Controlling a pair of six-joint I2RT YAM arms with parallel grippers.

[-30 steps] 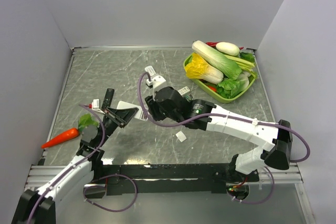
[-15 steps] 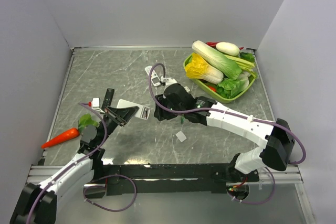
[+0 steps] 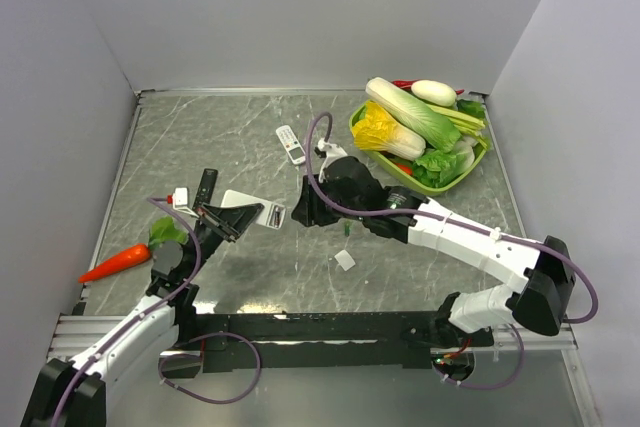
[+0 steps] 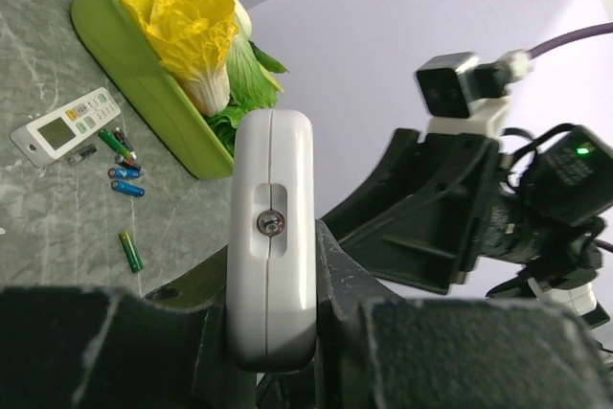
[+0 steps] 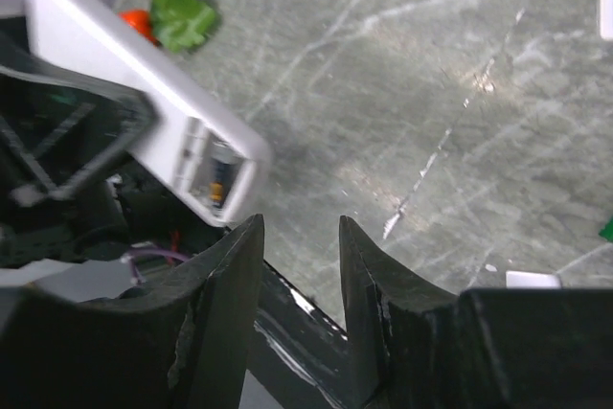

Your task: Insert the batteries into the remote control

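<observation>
Holding vegetables [image 3: 415,122]: green tray [image 4: 134,83] | left pincer [image 4: 273,332] pinching white remote [image 4: 271,237] | right pincer [image 5: 299,237] spread, empty

Overhead, two wrist close-ups; shared remote [image 3: 242,198]

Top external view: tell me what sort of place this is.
Probably a robot-manipulation test cell, not a home: plain grey walls box in a marble-patterned tabletop, two arms are bolted at its near edge, and a green tray holds vegetables.

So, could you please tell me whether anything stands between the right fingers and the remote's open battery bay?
Nothing visible does; only bare table shows between the right fingers and the open bay of the white remote.
</observation>
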